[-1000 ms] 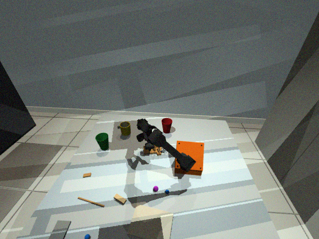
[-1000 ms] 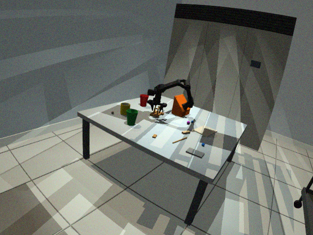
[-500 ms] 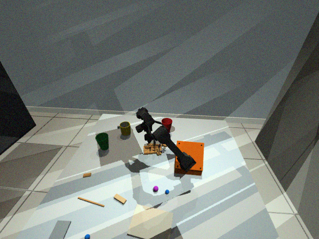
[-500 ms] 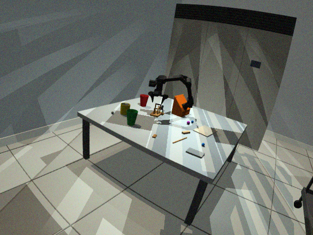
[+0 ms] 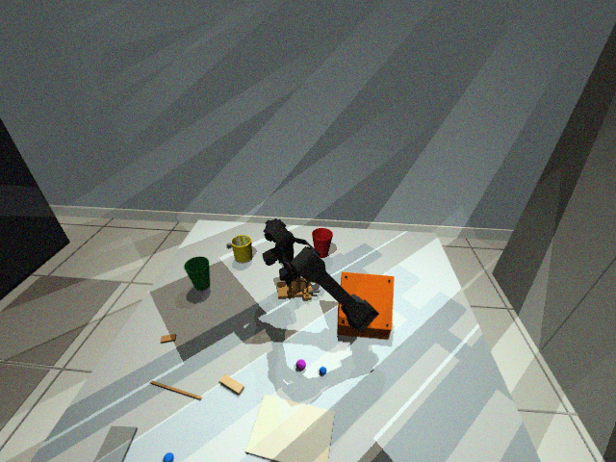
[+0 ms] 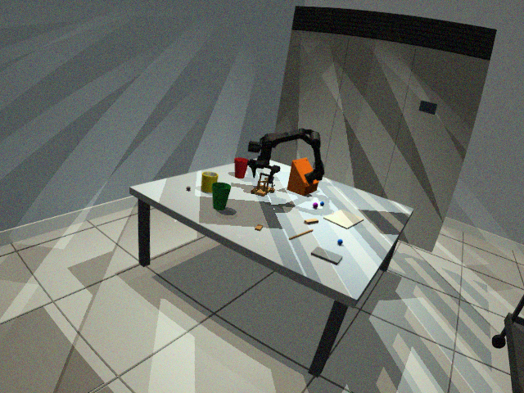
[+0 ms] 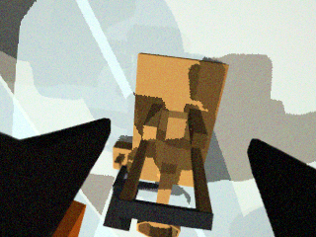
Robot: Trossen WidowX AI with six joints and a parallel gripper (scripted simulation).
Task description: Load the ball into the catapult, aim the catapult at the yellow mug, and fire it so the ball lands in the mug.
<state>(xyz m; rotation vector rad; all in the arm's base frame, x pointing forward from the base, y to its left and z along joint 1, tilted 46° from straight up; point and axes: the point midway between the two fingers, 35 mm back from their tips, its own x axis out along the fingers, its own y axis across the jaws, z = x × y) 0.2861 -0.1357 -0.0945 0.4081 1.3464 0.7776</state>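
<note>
The yellow mug [image 5: 242, 249] [image 6: 209, 182] stands upright at the back left of the table. A small dark grey ball [image 5: 229, 245] [image 6: 188, 188] lies on the table beside it. The wooden catapult [image 5: 282, 290] [image 7: 173, 79] stands under the arm, between the mug and the orange block. In the wrist view its dark crossbar [image 7: 163, 214] spans the frame, and its round cup [image 7: 158, 229] is cut off by the lower edge; whether it holds anything cannot be told. My gripper [image 6: 263, 177] [image 7: 179, 135] is open and empty above the catapult, a finger on either side of it.
A red cup [image 5: 321, 243] [image 6: 241, 168] stands behind the arm, a green cup [image 5: 198, 273] [image 6: 220, 196] at the left. The orange wedge block [image 5: 372, 293] [image 6: 300, 182] is right of the catapult. A magenta ball [image 5: 300, 364] [image 6: 315, 205] and a blue ball [image 5: 322, 371] [image 6: 322, 203] lie in front.
</note>
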